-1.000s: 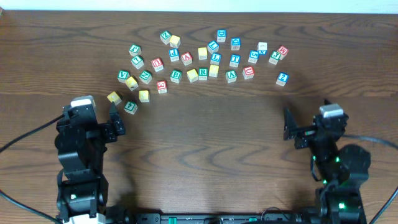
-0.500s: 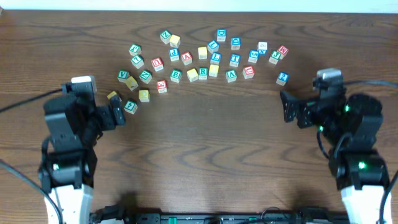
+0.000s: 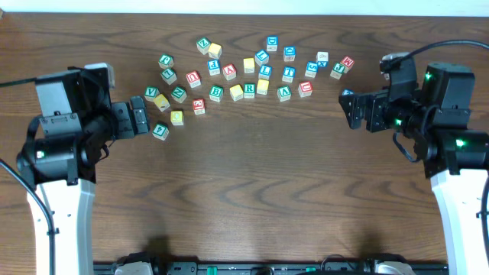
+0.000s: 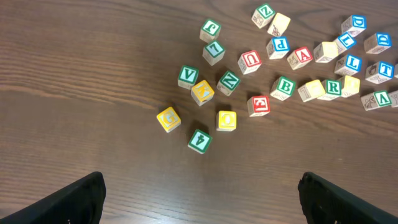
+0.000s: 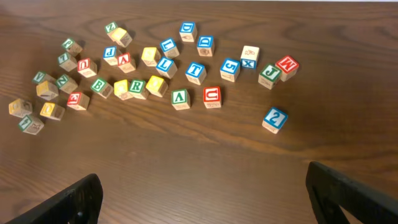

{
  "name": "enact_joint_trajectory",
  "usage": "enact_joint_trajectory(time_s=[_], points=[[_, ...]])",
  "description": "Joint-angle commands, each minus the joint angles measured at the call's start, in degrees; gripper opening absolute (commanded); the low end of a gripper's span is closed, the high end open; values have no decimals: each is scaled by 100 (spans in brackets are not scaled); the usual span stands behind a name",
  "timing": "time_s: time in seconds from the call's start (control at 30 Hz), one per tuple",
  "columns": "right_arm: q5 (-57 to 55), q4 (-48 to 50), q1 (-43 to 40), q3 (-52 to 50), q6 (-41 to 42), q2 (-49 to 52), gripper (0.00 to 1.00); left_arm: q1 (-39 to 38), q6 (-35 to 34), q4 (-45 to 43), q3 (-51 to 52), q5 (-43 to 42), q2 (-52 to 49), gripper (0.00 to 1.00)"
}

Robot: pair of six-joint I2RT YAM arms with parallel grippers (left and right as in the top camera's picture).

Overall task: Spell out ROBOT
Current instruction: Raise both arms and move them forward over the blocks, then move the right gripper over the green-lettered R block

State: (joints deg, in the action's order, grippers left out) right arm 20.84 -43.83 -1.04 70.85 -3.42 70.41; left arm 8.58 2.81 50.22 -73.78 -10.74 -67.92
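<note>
The alphabet cubes lie scattered across the far half of the table. The green R [image 3: 249,89] [image 4: 333,87] [image 5: 137,86] sits between two yellow cubes [image 3: 236,92] [image 3: 262,86]. The green B [image 3: 216,93] [image 4: 285,86] [image 5: 99,86] lies just left of them. The blue T [image 3: 288,74] [image 5: 195,71] lies farther right. A yellow cube marked O [image 3: 176,117] [image 4: 226,120] lies at the left. My left gripper [image 3: 140,115] [image 4: 199,202] is open and empty at the left edge of the cluster. My right gripper [image 3: 351,108] [image 5: 205,199] is open and empty at the right.
Red-lettered cubes [image 3: 193,78] [image 3: 305,88] and other green and blue ones are mixed in. A blue cube marked 2 [image 5: 274,119] sits apart at the right, near my right gripper. Bare wood stretches from the cluster to the near edge.
Both arms have swung up and away from the near edge toward the cubes. The left gripper now covers the yellow cube at the cluster's left edge in the overhead view. Both stay open.
</note>
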Motion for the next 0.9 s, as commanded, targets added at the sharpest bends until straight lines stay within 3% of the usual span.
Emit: enact_joint_trajectory(time_s=[0.0, 0.27, 0.6, 0.87], points=[[85, 11, 28, 162, -33, 59, 99, 31, -26, 79, -179, -85, -94, 98], [-28, -229, 28, 157, -28, 59, 99, 31, -417, 367, -179, -87, -92, 98], [-42, -195, 96, 184, 170, 219, 96, 31, -398, 354, -179, -22, -142, 98], [-841, -935, 468, 1445, 468, 1270, 91, 31, -601, 356, -249, 356, -437, 98]])
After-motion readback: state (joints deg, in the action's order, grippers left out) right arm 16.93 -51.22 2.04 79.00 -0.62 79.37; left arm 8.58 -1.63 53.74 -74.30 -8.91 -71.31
